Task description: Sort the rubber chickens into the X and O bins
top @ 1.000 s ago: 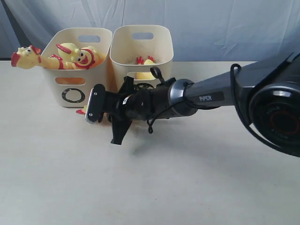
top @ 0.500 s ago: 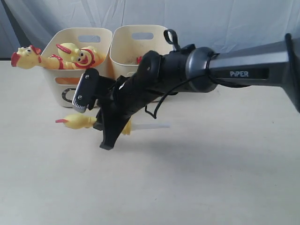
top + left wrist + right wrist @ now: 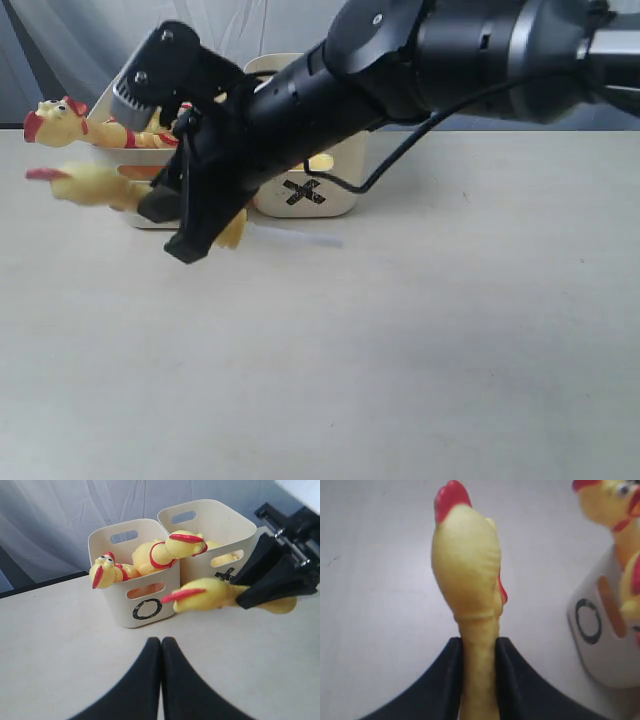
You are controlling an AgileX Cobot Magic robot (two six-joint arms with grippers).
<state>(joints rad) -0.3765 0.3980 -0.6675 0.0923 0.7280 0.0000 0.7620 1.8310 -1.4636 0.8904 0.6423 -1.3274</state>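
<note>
My right gripper [image 3: 180, 215] is shut on the thin neck of a yellow rubber chicken [image 3: 95, 185], which is off the table in front of the O bin. Its red-tipped end points left. In the right wrist view the chicken [image 3: 466, 565] sticks out beyond my gripper [image 3: 479, 645], with the O bin [image 3: 600, 630] beside it. The O bin [image 3: 145, 592] holds other chickens [image 3: 155, 555]; one head [image 3: 60, 122] hangs over its left rim. The X bin [image 3: 303, 192] stands to its right. My left gripper [image 3: 161, 641] is shut and empty, high over the table, facing both bins.
The right arm [image 3: 420, 50] crosses the exterior view from upper right and hides most of the O bin. A yellow shape with red [image 3: 222, 557] shows inside the X bin. Grey cloth hangs behind the bins. Bare table [image 3: 400, 350] spreads in front.
The right arm rose and swung left with the chicken, lifting it from the table by the bins to the air at the O bin's front-left.
</note>
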